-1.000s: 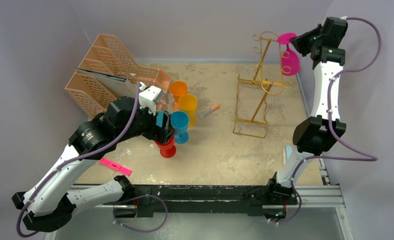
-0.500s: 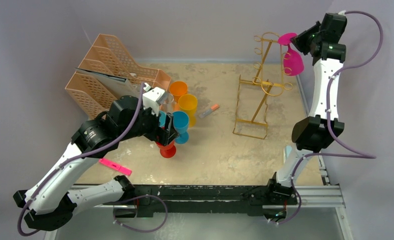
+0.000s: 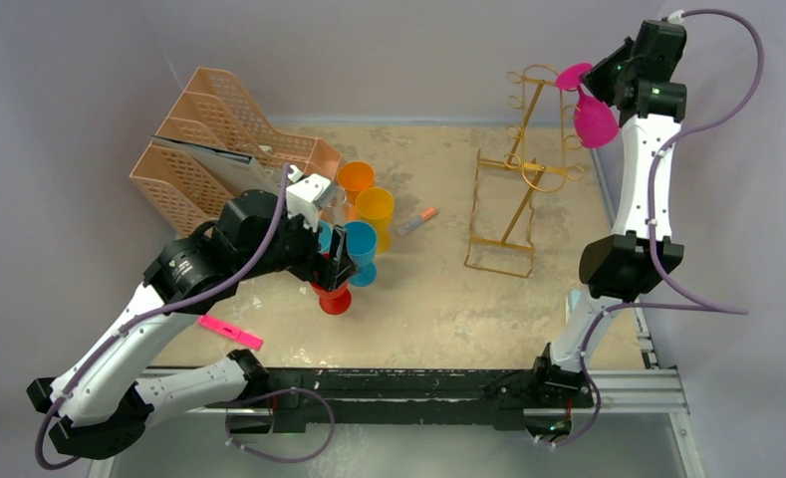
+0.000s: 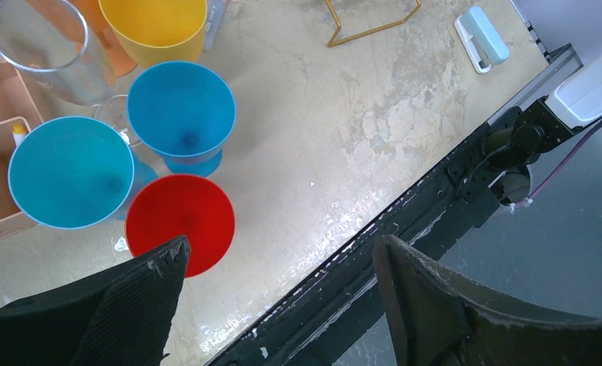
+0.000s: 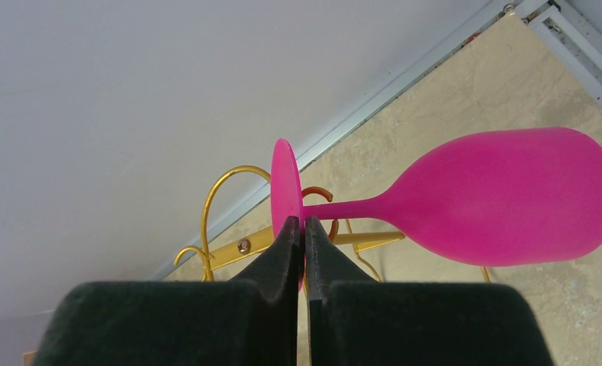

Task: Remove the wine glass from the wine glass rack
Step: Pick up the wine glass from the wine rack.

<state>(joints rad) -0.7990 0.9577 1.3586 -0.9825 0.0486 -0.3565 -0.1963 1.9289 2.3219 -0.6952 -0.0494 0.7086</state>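
Two claws show. The right claw (image 5: pixel 304 229) is pinched tight on the foot disc of the pink wine glass (image 5: pixel 503 198). The glass is up in the air at the upper right of the gold rack (image 3: pixel 524 159), foot just beside the top hook, touching or not I cannot tell. Well left of the rack, the left claw (image 4: pixel 281 248) gapes wide, holding nothing, above a red cup (image 4: pixel 179 221) on the desk (image 3: pixel 438 289).

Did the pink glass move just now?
Yes. The bowl of the pink wine glass swung slightly right, away from the gold rack.
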